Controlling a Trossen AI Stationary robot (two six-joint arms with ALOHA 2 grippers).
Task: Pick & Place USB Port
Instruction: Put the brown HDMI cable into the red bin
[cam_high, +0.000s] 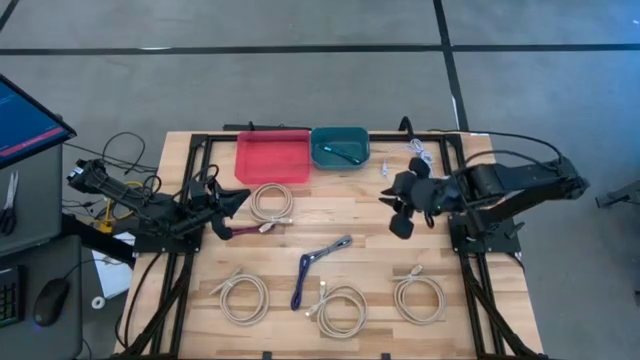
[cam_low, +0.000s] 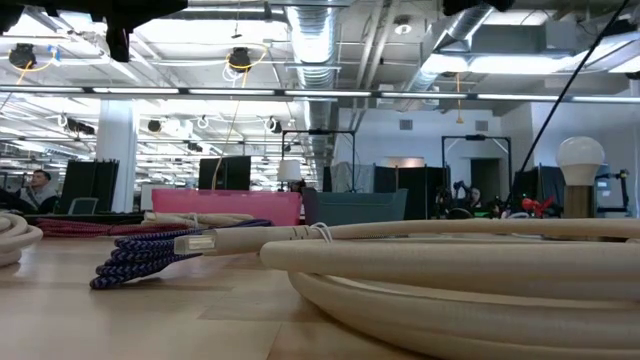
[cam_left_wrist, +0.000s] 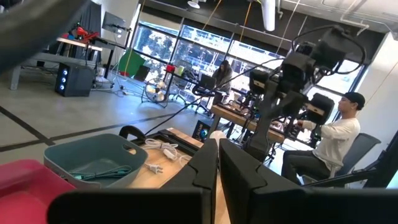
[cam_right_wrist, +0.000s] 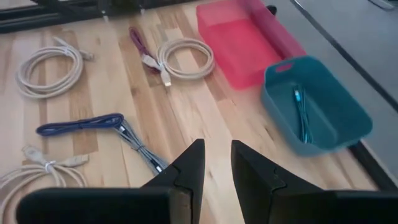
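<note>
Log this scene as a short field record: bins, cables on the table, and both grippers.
red bin: rear of table, looks empty
teal bin: right of red bin, touching it, holds a teal cable
beige coiled cables: four, e.g.
blue cable: centre, loosely folded
maroon cable: by left gripper
left gripper: fingers shut, empty
right gripper: above table, nothing between fingers

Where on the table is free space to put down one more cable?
Bare wood lies between the red tray, the blue cable and the right gripper. The front row of beige coils is crowded.
</note>
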